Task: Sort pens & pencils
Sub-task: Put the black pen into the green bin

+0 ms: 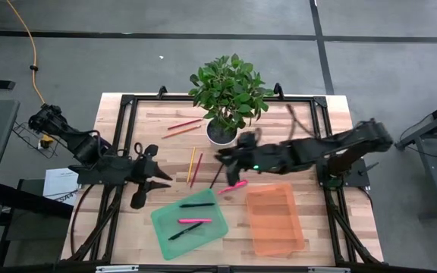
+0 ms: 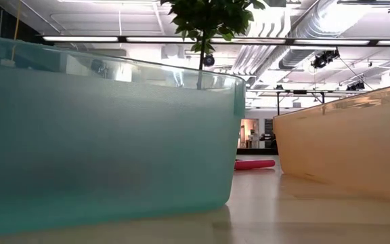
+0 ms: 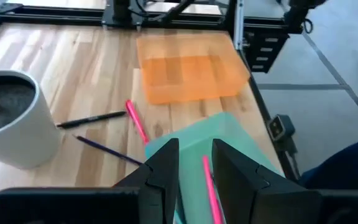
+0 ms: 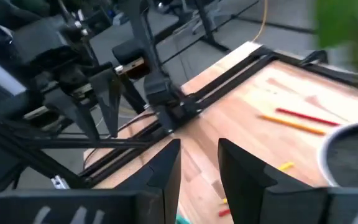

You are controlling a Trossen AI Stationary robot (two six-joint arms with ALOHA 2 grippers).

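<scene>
Nearest us we see the green tray [image 1: 165, 227] holding two black pens [image 1: 196, 205] and a pink pen [image 1: 195, 221], with the orange tray [image 1: 275, 241] beside it. Just past them a pink pen [image 1: 234, 185] lies on the table [image 1: 120, 129] by a dark pencil [image 1: 215, 178]. Our left gripper [image 1: 155, 180] hangs with fingers spread, empty; our right gripper [image 1: 222, 157] hovers near the pot [image 1: 217, 134], fingers parted, empty. Farther off lie red and yellow pencils [image 1: 193, 165] and two more [image 1: 182, 127].
</scene>
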